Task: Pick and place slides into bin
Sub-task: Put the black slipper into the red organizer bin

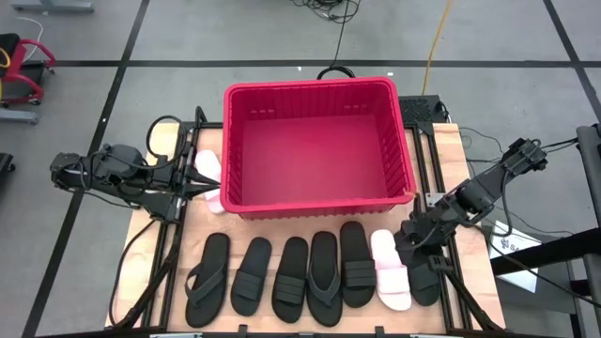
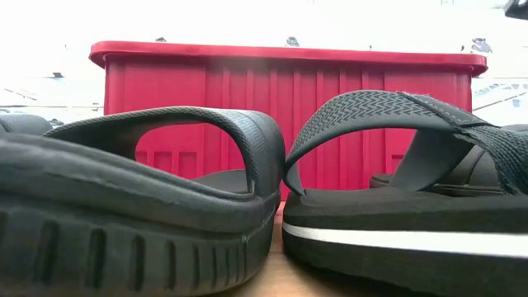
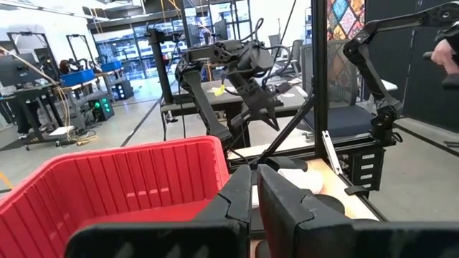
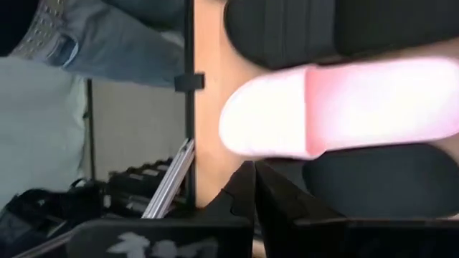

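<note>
The left gripper (image 1: 192,178) is sitting with its two dark fingers nearly pressed together, only a thin slit showing between them in its wrist view, and they are pinching nothing that I can make out. It is held high at the left wall of the large red rectangular slotted plastic bin (image 1: 404,141), above a pale pink-white foam slide (image 1: 208,167) that is resting on the wooden table (image 1: 150,239) between that wall and the table's dark frame rail. The right gripper (image 1: 413,233) is holding its fingers shut and empty, and is hovering over the right end of the row of sandals.

Directly ahead of those right fingers a second pale pink-white slide (image 4: 337,107) is lying between a black wide-strap slide (image 1: 356,263) and another black slide (image 1: 425,280) at the row's far right end. Four more black sandals are lining up along the front edge. The bin, standing behind the row, is looking empty inside.

Judging from this, the step in hand is reaching for a first slide. To do it well, the right fingers should be spreading before descending, straddling the pink strap rather than the flat sole, and staying clear of the black neighbours touching either side.
</note>
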`<state>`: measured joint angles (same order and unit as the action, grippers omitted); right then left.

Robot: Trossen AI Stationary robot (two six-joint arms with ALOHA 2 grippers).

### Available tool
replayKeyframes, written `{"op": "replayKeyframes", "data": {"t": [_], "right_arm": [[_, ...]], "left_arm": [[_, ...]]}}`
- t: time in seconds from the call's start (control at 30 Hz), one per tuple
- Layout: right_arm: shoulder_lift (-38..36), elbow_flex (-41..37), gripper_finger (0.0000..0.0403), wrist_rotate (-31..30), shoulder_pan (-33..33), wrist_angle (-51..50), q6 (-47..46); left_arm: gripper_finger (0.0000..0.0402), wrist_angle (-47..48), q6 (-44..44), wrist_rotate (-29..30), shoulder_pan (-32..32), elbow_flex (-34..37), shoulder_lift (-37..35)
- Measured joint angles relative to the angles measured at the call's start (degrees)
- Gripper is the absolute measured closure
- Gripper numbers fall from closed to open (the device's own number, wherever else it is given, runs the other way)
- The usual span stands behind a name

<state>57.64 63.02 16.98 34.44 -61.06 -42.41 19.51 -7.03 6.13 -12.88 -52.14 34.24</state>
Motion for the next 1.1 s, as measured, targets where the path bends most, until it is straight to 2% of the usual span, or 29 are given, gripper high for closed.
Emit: {"op": "replayKeyframes", "data": {"t": [0.77, 0.9, 1.1], "right_arm": [[3.0, 0.0, 0.0398, 1.1, 0.0, -7.2, 1.7], [3.0, 0.0, 0.0374, 0.8, 0.0, -9.2, 1.7], [3.0, 0.0, 0.0311, -3.6, 0.0, -9.6, 2.6]], "left_arm": [[0.0376, 0.3, 0.8, 0.0, 0.0, 0.0, 0.0], [0.0376, 0.3, 0.9, 0.0, 0.0, 0.0, 0.0], [0.0376, 0.3, 0.9, 0.0, 0.0, 0.0, 0.0]]}}
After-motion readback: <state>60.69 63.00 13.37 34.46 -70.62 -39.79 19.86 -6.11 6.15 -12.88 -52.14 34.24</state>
